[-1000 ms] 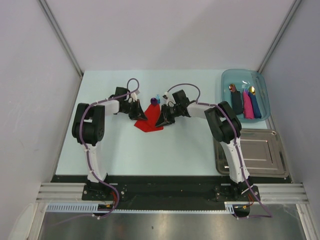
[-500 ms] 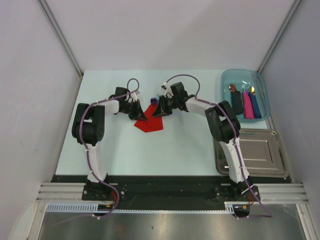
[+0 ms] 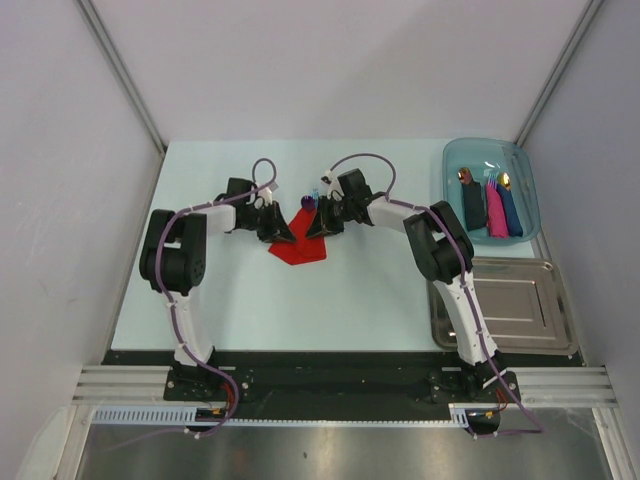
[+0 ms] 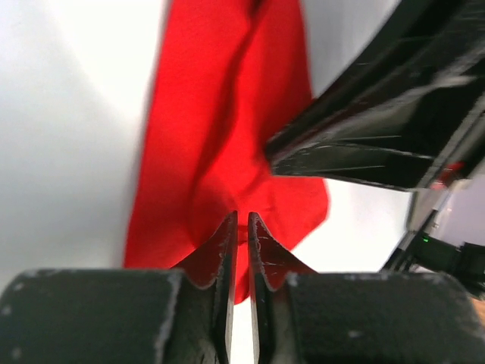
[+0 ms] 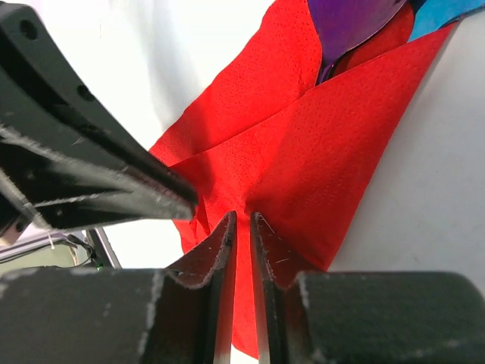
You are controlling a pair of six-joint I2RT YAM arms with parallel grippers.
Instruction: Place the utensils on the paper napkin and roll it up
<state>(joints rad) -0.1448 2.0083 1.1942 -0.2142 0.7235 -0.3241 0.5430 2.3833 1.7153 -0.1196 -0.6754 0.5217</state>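
**Both tools meet over the red napkin at mid-desk**

The paper napkin is red and lies on the pale desk, roughly midway between the two arms and towards the far side. It is partly folded. The right wrist view shows a triangular flap laid over the lower layer, with creases running down to the fingertips.

The two utensils sit at the napkin's far corner. The purple spoon rests its shiny bowl on the red paper, and its thin dark handle slips under the folded flap. The blue utensil lies just beside it on the side away from the left arm; only a small part of it shows.

The left tool is low over the napkin's left edge. Its jaws are drawn in to a thin slit, with the tips at a puckered ridge of paper. Whether any paper is caught between them cannot be told.

The right tool faces it from the other side, close but apart from it. Its jaws are also narrowed to a slit, and they appear to pinch the napkin where the flap's creases converge.

At the far right of the desk stands a clear teal bin. It holds three finished rolls side by side: black, pink and dark blue. Metallic spoon heads poke out at the far ends of the black and dark blue ones, and blue fork tines at that of the pink one.

Nearer the arms on the same side lies a shallow metal tray, beside the right arm.
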